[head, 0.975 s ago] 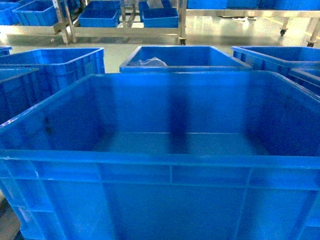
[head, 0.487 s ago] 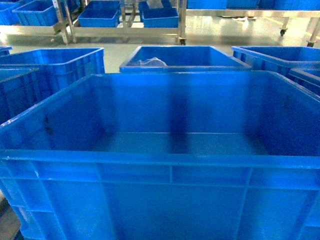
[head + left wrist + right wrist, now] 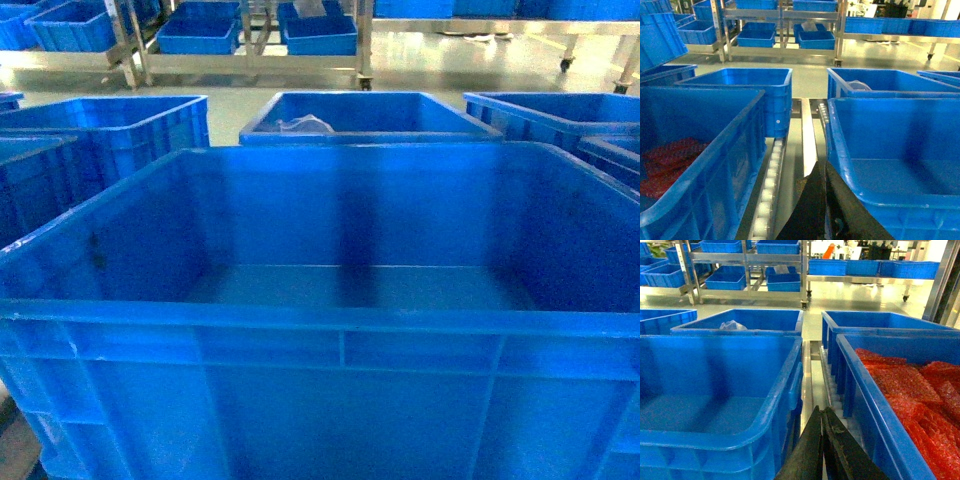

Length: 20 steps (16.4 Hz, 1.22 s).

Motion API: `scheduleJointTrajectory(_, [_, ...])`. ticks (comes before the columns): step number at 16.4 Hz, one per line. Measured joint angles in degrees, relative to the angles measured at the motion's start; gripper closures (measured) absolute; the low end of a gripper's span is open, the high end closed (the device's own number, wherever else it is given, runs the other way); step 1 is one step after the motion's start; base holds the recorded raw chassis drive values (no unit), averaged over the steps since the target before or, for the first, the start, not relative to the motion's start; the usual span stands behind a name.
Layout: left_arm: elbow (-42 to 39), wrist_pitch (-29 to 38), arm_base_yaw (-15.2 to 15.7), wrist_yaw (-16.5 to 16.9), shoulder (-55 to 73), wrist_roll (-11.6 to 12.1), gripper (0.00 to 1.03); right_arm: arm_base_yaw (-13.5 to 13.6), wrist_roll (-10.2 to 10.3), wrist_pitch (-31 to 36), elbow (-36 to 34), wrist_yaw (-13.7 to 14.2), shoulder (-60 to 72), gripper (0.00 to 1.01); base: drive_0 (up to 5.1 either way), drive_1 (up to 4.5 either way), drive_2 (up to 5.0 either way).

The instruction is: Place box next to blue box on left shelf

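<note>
Left pincer (image 3: 826, 210) seen only as dark fingers low in the left wrist view, pressed together with no gap showing, tips wedged into the slot beside the left wall of the box (image 3: 900, 165). Touched or merely beside that wall: could not tell. Right pincer (image 3: 822, 440) likewise dark, fingers drawn together to a narrow point, poking up from the bottom edge of the right wrist view, just beside the right wall of the same box (image 3: 715, 390). Nothing visibly gripped by either. Neither arm nor pincer caught in the head view, both out of frame at the sides of the box (image 3: 340, 400).

Filled most of the head view, that box: bright blue, thick rolled rim, ribbed front wall, smooth floor bare. Sat between the two pincers, one at each flank. To its left, just across a roller rail (image 3: 771, 170), a neighbouring crate (image 3: 695, 165) with red material in its bottom; to its right, another crate (image 3: 910, 400) heaped with red bubbly sheets (image 3: 920, 385). Beyond the box, a further blue crate (image 3: 365, 115) holding something pale and crumpled. Farther back, metal shelving (image 3: 240, 40) on wheels with smaller blue bins, standing on a shiny floor.
</note>
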Motion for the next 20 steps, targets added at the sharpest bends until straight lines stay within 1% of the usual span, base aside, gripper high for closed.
scheduleJointTrajectory(7, [0.00, -7.04, 0.00, 0.02, -7.08, 0.00, 1.01, 0.00, 0.00, -6.64, 0.00, 0.00, -6.14, 1.00, 0.0, 0.00, 0.0])
scheduleJointTrajectory(8, [0.00, -7.72, 0.00, 0.00, -7.76, 0.02, 1.01, 0.00, -0.02, -14.45, 0.02, -0.22, -11.15, 1.00, 0.0, 0.00, 0.0])
scheduleJointTrajectory(9, [0.00, -8.41, 0.00, -0.07, -8.39, 0.02, 1.01, 0.00, 0.00, -16.02, 0.02, 0.02, -14.82, 1.00, 0.0, 0.00, 0.0])
scheduleJointTrajectory(10, [0.02, -17.35, 0.00, 0.20, -14.03, 0.02, 1.01, 0.00, 0.02, -15.10, 0.24, 0.07, -15.23, 1.00, 0.0, 0.00, 0.0])
scheduleJointTrajectory(11, [0.02, -17.22, 0.00, -0.02, -17.38, 0.07, 1.01, 0.00, 0.00, -16.31, 0.02, 0.00, -15.21, 1.00, 0.0, 0.00, 0.0])
scheduleJointTrajectory(13, [0.02, -18.69, 0.00, 0.07, -17.33, 0.15, 1.01, 0.00, 0.00, -15.89, 0.02, 0.11, -15.26, 1.00, 0.0, 0.00, 0.0])
scheduleJointTrajectory(17, [0.02, -18.25, 0.00, 0.04, -17.33, 0.17, 1.01, 0.00, 0.00, -15.93, 0.02, 0.02, -15.26, 1.00, 0.0, 0.00, 0.0])
scheduleJointTrajectory(18, [0.02, -18.25, 0.00, 0.02, -17.33, 0.17, 0.94, 0.00, -0.04, -15.91, 0.02, 0.02, -15.26, 0.92, 0.0, 0.00, 0.0])
scheduleJointTrajectory(20, [0.02, -18.25, 0.00, 0.04, -17.33, 0.17, 0.74, 0.00, -0.04, -15.93, 0.02, 0.02, -15.26, 0.73, 0.0, 0.00, 0.0])
